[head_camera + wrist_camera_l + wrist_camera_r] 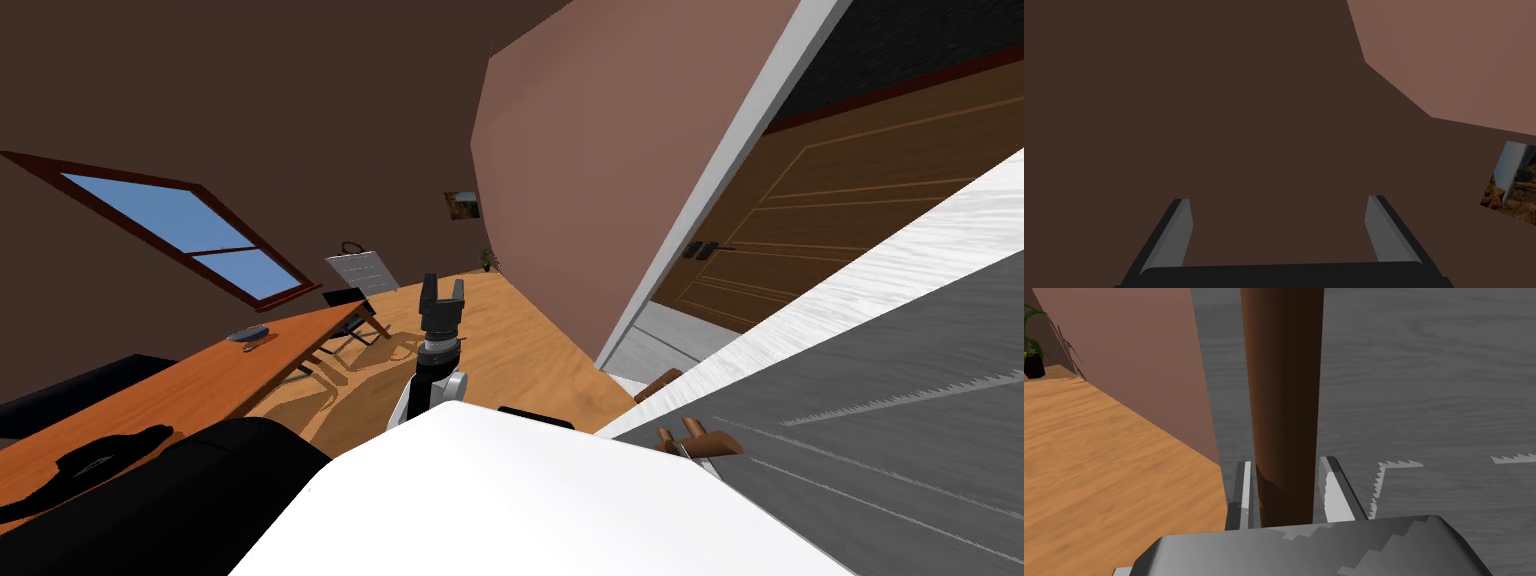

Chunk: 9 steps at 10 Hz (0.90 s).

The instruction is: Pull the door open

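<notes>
Brown handle (1284, 388): stiff bar, right gripper (1286, 461) clamped on it (hold looks sound).
Grey door (1424, 388): probably heavy, rigid.
Left gripper (1279, 200): spread, empty, left of door.

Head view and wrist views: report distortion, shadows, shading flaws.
Head view: whole scene rolled and splayed; the chair casts shadows on the wood floor. Right wrist view: jagged, stair-stepped shadow edges on the grey door beside the brown handle in the right gripper. Left wrist view: flat, even shading behind the open left gripper.
</notes>
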Motion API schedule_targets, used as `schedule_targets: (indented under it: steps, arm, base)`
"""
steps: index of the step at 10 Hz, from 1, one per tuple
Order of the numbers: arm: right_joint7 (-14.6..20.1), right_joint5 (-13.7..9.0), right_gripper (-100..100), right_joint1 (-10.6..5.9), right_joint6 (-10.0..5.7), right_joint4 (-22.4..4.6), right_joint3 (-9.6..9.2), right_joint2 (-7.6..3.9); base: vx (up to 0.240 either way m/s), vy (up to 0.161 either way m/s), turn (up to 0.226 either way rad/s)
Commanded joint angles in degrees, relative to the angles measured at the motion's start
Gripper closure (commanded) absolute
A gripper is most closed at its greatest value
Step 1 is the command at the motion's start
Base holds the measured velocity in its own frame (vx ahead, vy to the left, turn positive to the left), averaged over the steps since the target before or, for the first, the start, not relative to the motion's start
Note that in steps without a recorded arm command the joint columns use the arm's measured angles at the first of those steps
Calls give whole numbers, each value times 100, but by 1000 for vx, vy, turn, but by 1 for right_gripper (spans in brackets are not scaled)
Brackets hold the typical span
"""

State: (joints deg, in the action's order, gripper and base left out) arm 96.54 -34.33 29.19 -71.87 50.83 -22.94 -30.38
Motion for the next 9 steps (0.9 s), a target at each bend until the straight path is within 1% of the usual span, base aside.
schedule_targets:
  steps: [1,7,8,9]
  arm:
    - [22,47,100,-9,-51,-28,-44,-14]
    - [141,296,100,-47,-249,-120,-281,-144]
    - [155,324,100,-52,-271,-130,-308,-159]
    - [141,306,100,-49,-239,-93,-291,-150]
  base:
    - [-204,-53,85]
    - [-212,-33,77]
    - [-219,-53,74]
    - [-94,-20,23]
